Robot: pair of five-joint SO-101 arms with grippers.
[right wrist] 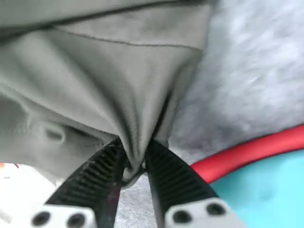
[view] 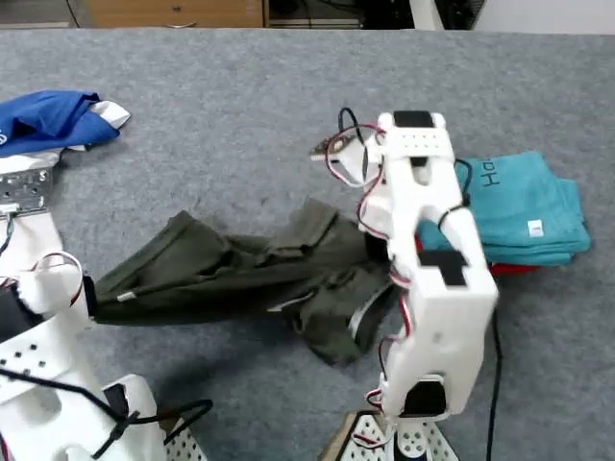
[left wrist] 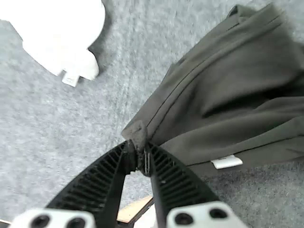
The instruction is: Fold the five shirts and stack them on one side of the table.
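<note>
Holding the dark green shirt (view: 240,269) between them, both arms have cloth in their grip. The left gripper (left wrist: 137,154) is closed on just the tip of a hem corner, and the right gripper (right wrist: 135,156) is clamped on a thin pinch of fabric. The shirt lies across the middle of the high view on the grey counter (view: 240,106), rumpled and twisted, with a loose flap hanging toward the lower centre. The left pinch looks thin, so a firm pull could tug that corner free and drop that end. The pinched hold on the right may carry a crease into any fold. That gripper also sits just beside the stack at the right of the frame, where a folded teal shirt (view: 524,206) rests on a red shirt (view: 509,270). A sideways drag there could nudge the pile askew. A blue shirt (view: 48,117) lies in a heap at the upper left, not yet folded.
</note>
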